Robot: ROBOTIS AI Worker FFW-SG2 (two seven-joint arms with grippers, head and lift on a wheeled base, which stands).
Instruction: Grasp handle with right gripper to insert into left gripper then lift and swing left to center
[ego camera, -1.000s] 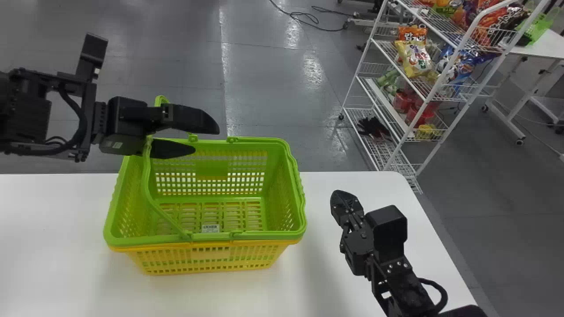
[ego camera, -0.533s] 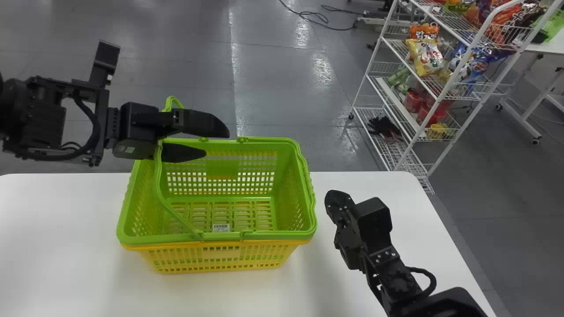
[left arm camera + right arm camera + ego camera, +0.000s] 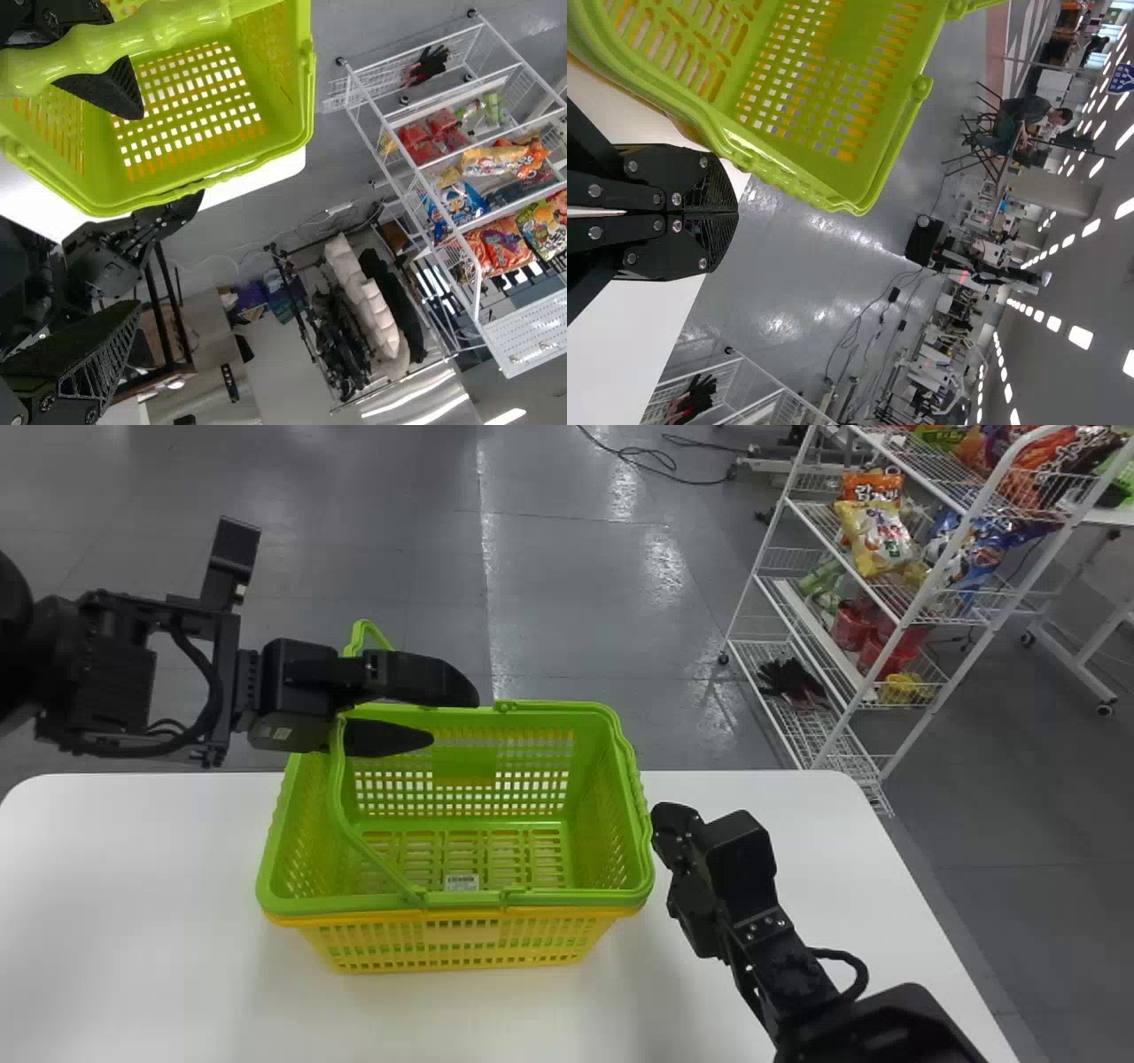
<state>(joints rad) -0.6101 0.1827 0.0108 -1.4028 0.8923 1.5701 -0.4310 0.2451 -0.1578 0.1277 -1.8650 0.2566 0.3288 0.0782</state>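
Currently a green basket point(image 3: 328, 904) sits inside a yellow basket point(image 3: 461, 934) on the white desk point(image 3: 133, 886), left of the desk's middle, its open top facing up and a small label point(image 3: 462, 882) on its floor. One green handle point(image 3: 338, 806) stands raised toward the basket's left side, curving up from the near rim and passing behind the left end effector point(image 3: 455, 716). That end effector, over the far left part of the basket, is released, its two black fingers spread wide apart; in the left wrist view the handle's thick grip crosses in front of one of them and is not clamped. A second handle point(image 3: 766, 173) lies folded along the right rim. The right end effector point(image 3: 660, 815) is just beside that rim, over the desk, clenched with its fingers together and nothing between them; its arm slants in from the near right. Beyond the desk, on the far right, a white wire rack point(image 3: 753, 584) carries snack bags point(image 3: 873, 536) on its upper shelves, red containers point(image 3: 855, 627) lower down and a pair of dark gloves point(image 3: 791, 680) on the bottom shelf. Cables point(image 3: 651, 462) trail over the grey floor point(image 3: 354, 540) farther back.
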